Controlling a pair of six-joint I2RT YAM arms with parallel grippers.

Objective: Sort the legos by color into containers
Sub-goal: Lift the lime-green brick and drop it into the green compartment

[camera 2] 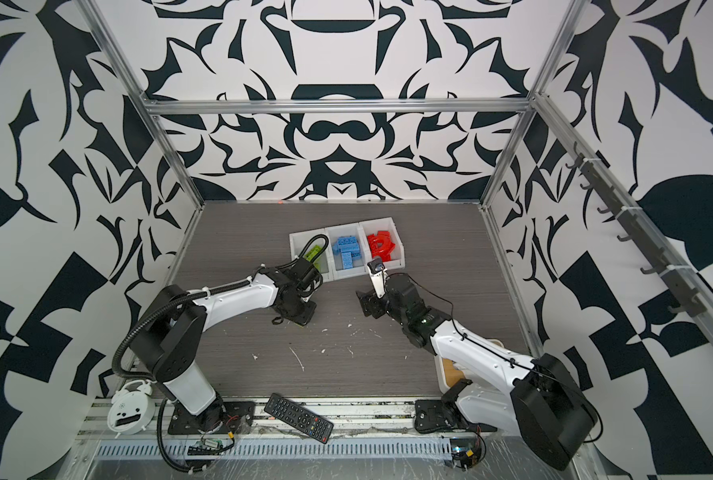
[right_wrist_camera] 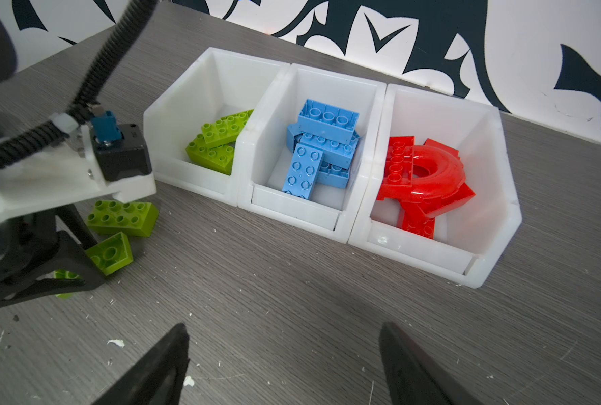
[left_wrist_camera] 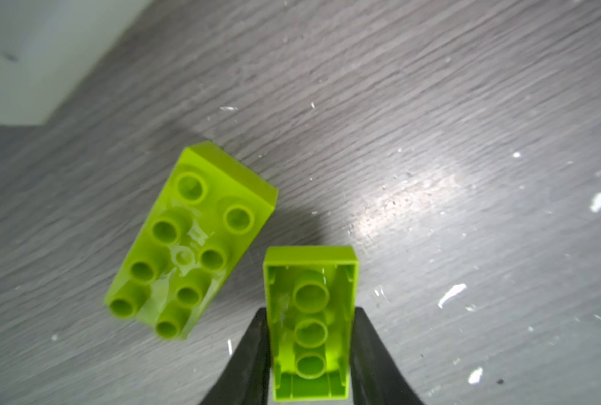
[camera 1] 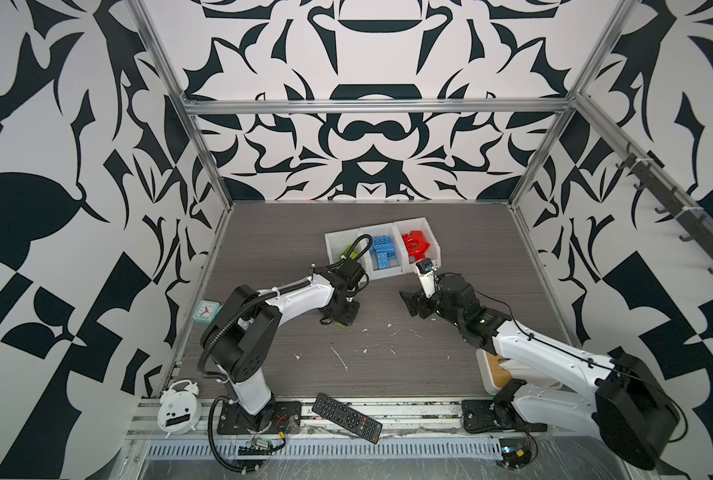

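Grey tabletop [camera 1: 388, 374], three white containers [right_wrist_camera: 383, 105]

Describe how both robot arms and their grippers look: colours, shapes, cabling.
The left arm and the right arm share glossy white shells between rounded black joint housings. A black ribbed cable conduit, fastened with white ties, runs along the left one, whose white wrist bracket carries a blue plug. The left gripper and the right gripper each have two matte black, tapering fingers.

Walls [camera 1: 367, 145] patterned in bold black-and-white swirls enclose a grey wood-grain table [camera 1: 388, 374] flecked with white. Aluminium rails [camera 1: 375, 106] frame the corners. A dark hook rack [camera 1: 665, 203] runs down the right of both top views.
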